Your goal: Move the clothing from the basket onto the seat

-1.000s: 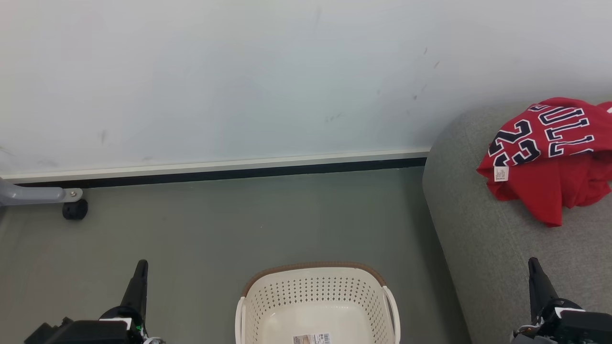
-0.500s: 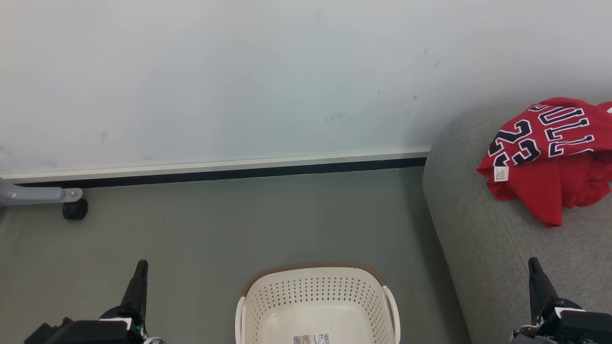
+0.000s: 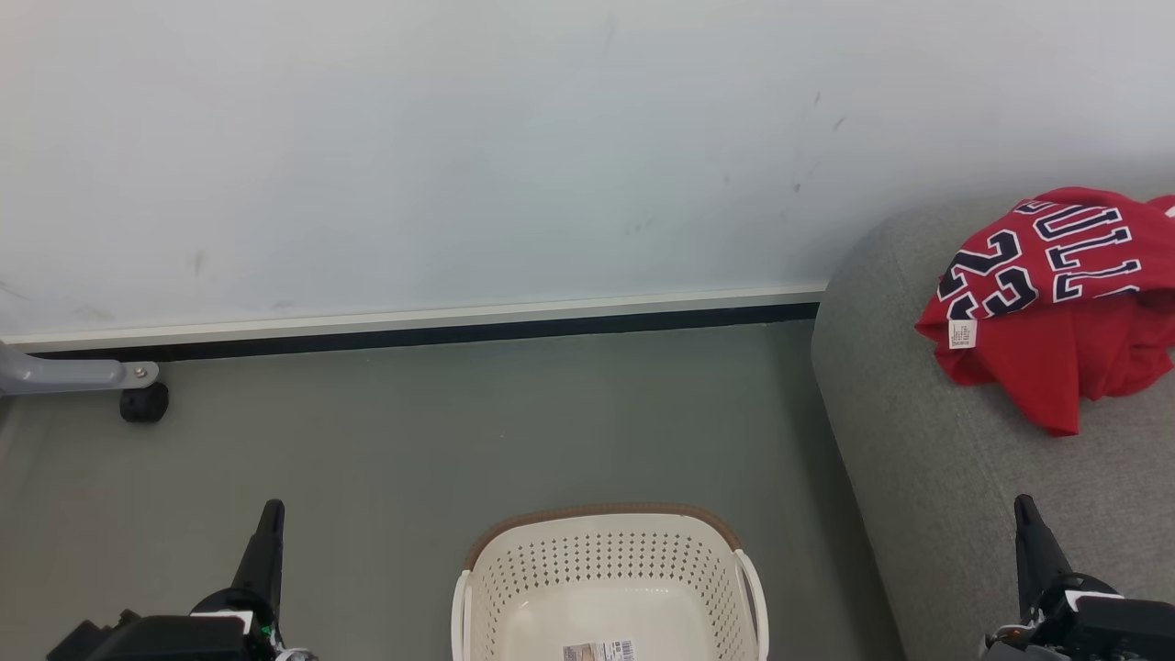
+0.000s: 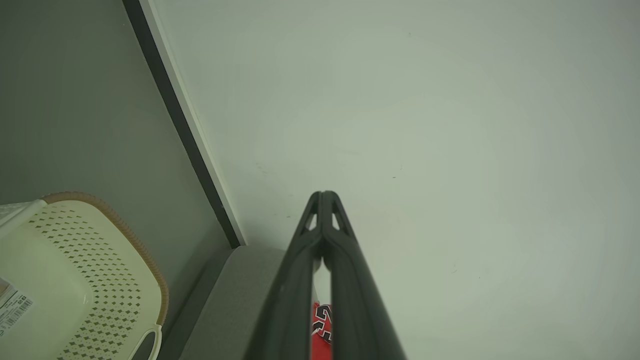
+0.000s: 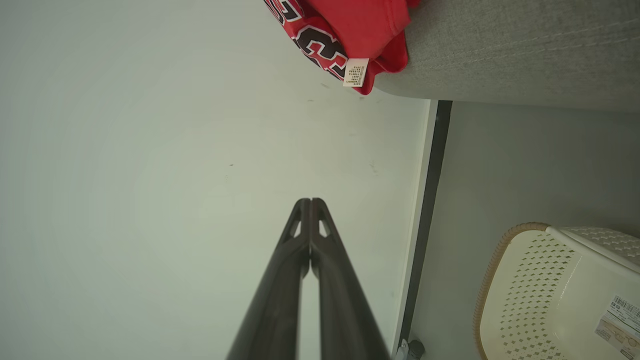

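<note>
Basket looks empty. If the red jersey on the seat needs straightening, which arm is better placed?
Right. The right tool sits over the grey seat, nearer the jersey; the left tool is over the floor, left of the basket. Both are shut.

Grey-green floor (image 3: pixel 413 441) across the middle of the frame: carries the cream basket (image 3: pixel 606 560) upright at lower centre and a black castor (image 3: pixel 144 402) at far left. Grey seat (image 3: pixel 918 496) at right: carries the red clothing (image 3: pixel 1056 312) heaped at upper right, well apart from the basket
</note>
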{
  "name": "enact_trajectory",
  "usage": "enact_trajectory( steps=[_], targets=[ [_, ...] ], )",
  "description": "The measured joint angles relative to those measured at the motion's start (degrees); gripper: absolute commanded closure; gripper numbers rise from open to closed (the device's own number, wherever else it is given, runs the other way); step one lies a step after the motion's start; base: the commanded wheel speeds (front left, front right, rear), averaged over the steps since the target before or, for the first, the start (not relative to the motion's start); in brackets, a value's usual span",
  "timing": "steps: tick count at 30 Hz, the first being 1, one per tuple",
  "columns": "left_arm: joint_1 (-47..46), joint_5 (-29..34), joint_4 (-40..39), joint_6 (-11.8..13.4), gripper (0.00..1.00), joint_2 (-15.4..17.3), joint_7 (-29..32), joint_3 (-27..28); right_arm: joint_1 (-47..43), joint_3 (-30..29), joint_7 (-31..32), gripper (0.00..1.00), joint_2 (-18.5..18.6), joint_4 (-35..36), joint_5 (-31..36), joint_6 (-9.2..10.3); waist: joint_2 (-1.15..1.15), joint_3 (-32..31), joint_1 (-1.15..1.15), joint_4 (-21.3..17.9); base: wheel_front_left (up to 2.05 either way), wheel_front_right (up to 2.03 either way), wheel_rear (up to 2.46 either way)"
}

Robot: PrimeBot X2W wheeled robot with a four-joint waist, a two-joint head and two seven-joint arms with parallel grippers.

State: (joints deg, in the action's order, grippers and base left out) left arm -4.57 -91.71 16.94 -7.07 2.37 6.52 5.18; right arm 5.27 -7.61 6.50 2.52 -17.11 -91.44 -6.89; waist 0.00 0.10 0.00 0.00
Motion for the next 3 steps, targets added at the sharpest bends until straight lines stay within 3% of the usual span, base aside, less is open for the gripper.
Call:
enact_trajectory(
  steps=[3],
  targets=[
    [0.0,0.0,0.0,0.0,1.0,0.0,0.0,-0.01,0.0,0.0,0.0,1.0,0.0,0.0,0.0,0.0,0.0,0.0,0.0,0.0,0.0,0.0,0.0]
  ],
)
